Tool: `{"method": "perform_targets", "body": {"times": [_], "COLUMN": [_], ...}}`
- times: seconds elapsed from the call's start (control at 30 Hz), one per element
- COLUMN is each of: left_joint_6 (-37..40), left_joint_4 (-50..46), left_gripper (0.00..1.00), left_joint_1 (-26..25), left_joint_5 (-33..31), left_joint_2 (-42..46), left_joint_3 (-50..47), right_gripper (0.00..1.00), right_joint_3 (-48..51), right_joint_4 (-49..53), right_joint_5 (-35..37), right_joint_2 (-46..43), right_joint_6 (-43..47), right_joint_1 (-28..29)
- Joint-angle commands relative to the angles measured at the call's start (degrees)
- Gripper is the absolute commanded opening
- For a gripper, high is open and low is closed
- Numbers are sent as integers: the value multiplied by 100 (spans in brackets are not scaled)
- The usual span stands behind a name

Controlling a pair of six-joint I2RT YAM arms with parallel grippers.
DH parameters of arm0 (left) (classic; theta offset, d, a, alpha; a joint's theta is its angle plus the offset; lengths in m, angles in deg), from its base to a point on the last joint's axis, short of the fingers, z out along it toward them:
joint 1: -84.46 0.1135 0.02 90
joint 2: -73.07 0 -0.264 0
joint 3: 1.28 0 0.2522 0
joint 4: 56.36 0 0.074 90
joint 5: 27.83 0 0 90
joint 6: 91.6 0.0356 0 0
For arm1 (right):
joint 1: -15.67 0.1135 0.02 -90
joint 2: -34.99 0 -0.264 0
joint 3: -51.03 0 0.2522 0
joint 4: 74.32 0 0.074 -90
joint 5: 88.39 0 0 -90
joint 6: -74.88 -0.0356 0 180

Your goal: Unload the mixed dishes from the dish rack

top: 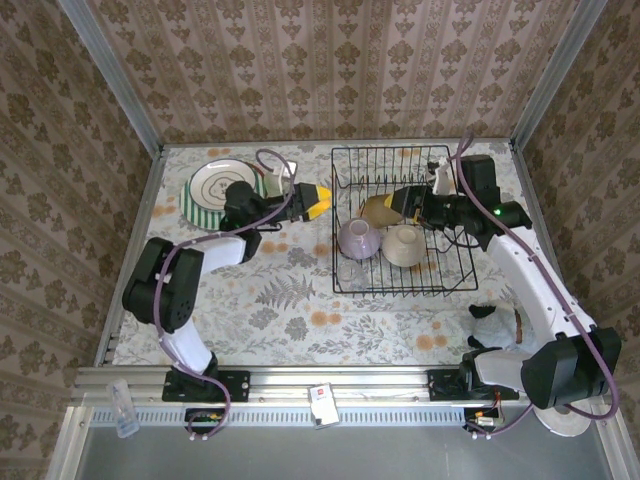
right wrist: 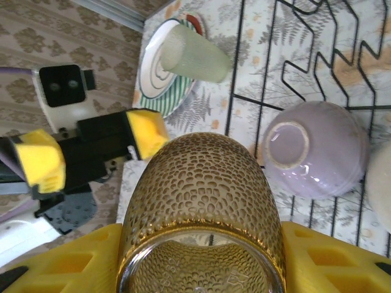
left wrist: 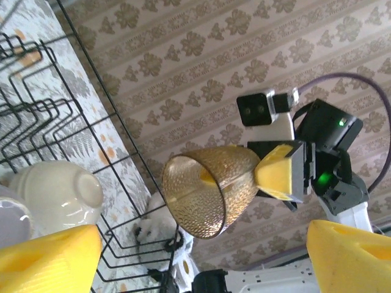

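Note:
My right gripper [top: 392,207] is shut on an amber dimpled cup [top: 378,207], held on its side above the black wire dish rack [top: 400,285]. In the right wrist view the amber cup [right wrist: 201,201] sits between my yellow fingers [right wrist: 330,256]. My left gripper [top: 318,200] is open at the rack's left side, facing the cup's mouth [left wrist: 208,189] without touching it. A lavender bowl [top: 358,238] and a cream bowl [top: 405,244] lie upside down in the rack. A pale-green cup [right wrist: 194,55] stands beside the green-white striped plate [top: 205,185] left of the rack.
A white and black fluffy thing [top: 492,322] lies on the floral table near the right arm's base, in front of the rack. Patterned walls close the table on three sides. The rack's raised wire side [left wrist: 122,122] stands close to my left gripper.

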State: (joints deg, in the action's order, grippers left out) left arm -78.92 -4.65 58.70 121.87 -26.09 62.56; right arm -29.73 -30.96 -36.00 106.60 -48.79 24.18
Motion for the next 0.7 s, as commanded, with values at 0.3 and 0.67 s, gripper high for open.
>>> {"method": "perform_targets", "body": {"times": [0.3,0.67], "left_joint_6": [-244,-384], "left_joint_4": [746,774], "left_gripper": [87,69], "left_joint_1": [-854,-1053], "left_joint_5": [211,85], "left_joint_2": [-280,-63], "left_joint_3": [750,871], "right_gripper": [28,28], "right_joint_3": [161,352], "right_joint_4": [-904,-1482], "right_joint_5": [-792,-975], "right_joint_2": [102,233], "right_joint_6": [-447,-714], "right_joint_1": [-27,-27]}}
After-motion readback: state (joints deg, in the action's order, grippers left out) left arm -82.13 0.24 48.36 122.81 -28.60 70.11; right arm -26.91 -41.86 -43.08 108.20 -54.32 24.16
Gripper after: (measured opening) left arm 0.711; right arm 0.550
